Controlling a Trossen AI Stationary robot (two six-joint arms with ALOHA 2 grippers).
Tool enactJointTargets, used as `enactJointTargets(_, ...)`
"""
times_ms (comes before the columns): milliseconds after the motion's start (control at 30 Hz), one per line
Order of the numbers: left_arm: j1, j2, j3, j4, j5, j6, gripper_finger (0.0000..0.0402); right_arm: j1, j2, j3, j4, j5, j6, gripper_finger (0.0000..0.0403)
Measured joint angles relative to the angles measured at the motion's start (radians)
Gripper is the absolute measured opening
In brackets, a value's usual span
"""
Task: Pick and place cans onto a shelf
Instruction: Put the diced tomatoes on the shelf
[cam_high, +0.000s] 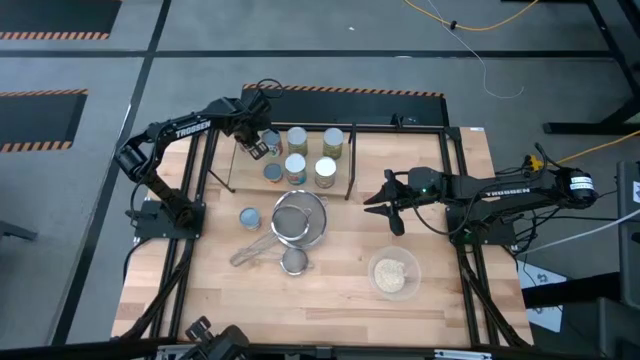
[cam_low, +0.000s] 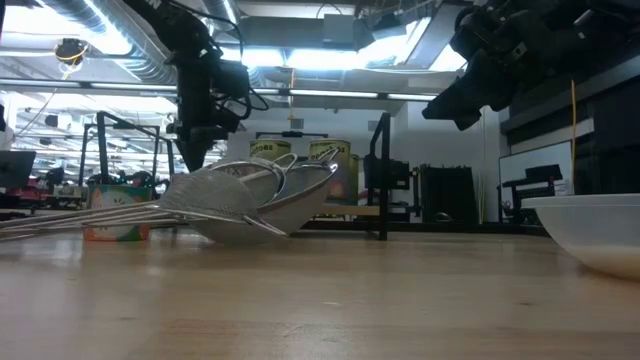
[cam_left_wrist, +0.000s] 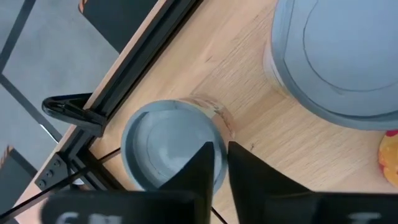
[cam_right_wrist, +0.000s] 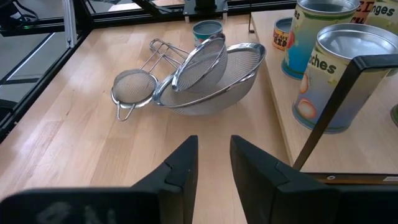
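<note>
- My left pincer (cam_high: 262, 146) hangs over the shelf's (cam_high: 440, 128) upper-left corner, fingers nearly together above a blue-topped can (cam_left_wrist: 169, 146), gripping nothing.
- My right pincer (cam_high: 383, 201) waits right of centre, slightly parted, empty.
- Six cans stand on the shelf; one (cam_high: 250, 217) sits on the worktop (cam_high: 330, 300) beside the strainers (cam_high: 298, 220).

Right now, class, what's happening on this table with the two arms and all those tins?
The left gripper is over the back-left end of the shelf, right above a short blue-topped can that stands on the board; it is not gripping the can. Several more cans stand on the shelf, and one can waits on the table beside the mesh strainers. The right gripper waits empty above the table by the shelf's right end.
</note>
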Motion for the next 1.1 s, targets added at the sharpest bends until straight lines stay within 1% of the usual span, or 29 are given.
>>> enactJointTargets(67, 0.000, 0.000, 0.000, -0.004, 0.000, 0.002, 0.0018, 0.000, 0.000, 0.000, 0.000, 0.000, 0.000, 0.0098)
enactJointTargets(133, 0.000, 0.000, 0.000, -0.003, 0.001, 0.017, 0.0006, 0.000, 0.000, 0.000, 0.000, 0.000, 0.000, 0.0098)
enactJointTargets(300, -0.001, 0.000, 0.000, -0.009, 0.002, 0.034, 0.0005, 0.000, 0.000, 0.000, 0.000, 0.000, -0.001, 0.0098)
enactJointTargets(400, -0.005, 0.000, 0.002, -0.033, 0.001, 0.086, 0.0003, 0.000, 0.000, 0.000, 0.000, 0.000, 0.000, 0.0098)
enactJointTargets(533, -0.022, 0.000, 0.002, -0.064, 0.001, 0.171, 0.0002, 0.000, 0.000, 0.000, 0.000, 0.000, 0.000, 0.0098)
enactJointTargets(667, -0.048, 0.000, 0.002, -0.075, 0.007, 0.304, 0.0001, 0.000, 0.000, 0.000, 0.000, 0.000, -0.001, 0.0098)
enactJointTargets(800, -0.065, 0.000, 0.002, -0.079, 0.065, 0.415, 0.0001, 0.000, 0.000, 0.000, 0.000, 0.000, -0.001, 0.0098)
enactJointTargets(900, -0.071, 0.000, 0.002, -0.083, 0.091, 0.438, 0.0001, 0.000, 0.000, 0.000, 0.000, 0.000, -0.001, 0.0098)
enactJointTargets(1100, -0.072, 0.000, 0.002, -0.113, 0.074, 0.439, 0.0000, 0.000, 0.000, 0.000, 0.000, 0.000, -0.001, 0.0098)
